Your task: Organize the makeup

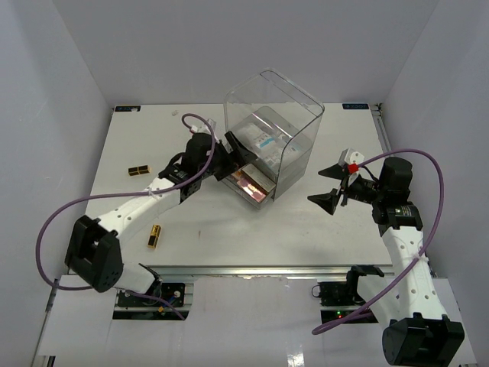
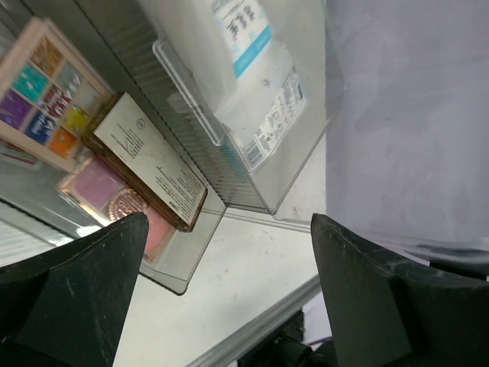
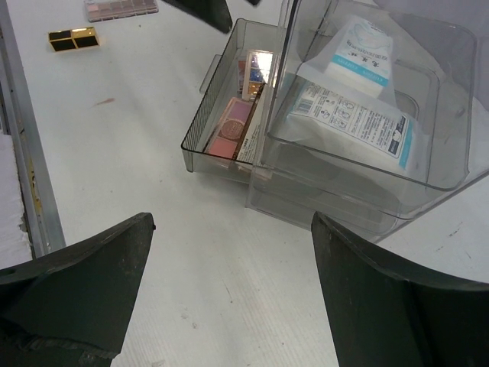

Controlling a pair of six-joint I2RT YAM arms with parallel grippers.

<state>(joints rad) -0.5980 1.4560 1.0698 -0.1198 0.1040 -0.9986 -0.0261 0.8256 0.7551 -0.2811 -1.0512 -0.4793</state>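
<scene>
In the top external view, the clear plastic drawer box [image 1: 272,130] is standing toward the far middle of the white worktop [image 1: 306,229], with its lower drawer [image 1: 250,186] pulled out toward the left arm. The left pincer [image 1: 229,158] is hovering just above that open drawer, while the right pincer [image 1: 335,189] is hanging to the right of the box, apart from it. A small gold-and-black case is lying near the left arm, and another is lying further back on the left. In the left wrist view, the left pincer [image 2: 229,223] is standing wide open and gripping nothing. Below it, the drawer is holding a multicolour square palette [image 2: 44,93], a brown-edged flat palette [image 2: 155,162] lying with its printed back up, and a pinkish square palette [image 2: 107,195] partly beneath that one. White-and-blue sachets [image 2: 252,84] are resting in the upper drawer. In the right wrist view, the right pincer [image 3: 233,223] is also standing wide open and empty, well clear of the box. The sachets are lying in the upper drawer and the pinkish palette in the open lower one. A long beige-pink palette [image 3: 121,8] is lying on the worktop at the far edge, near a gold-and-black case.
</scene>
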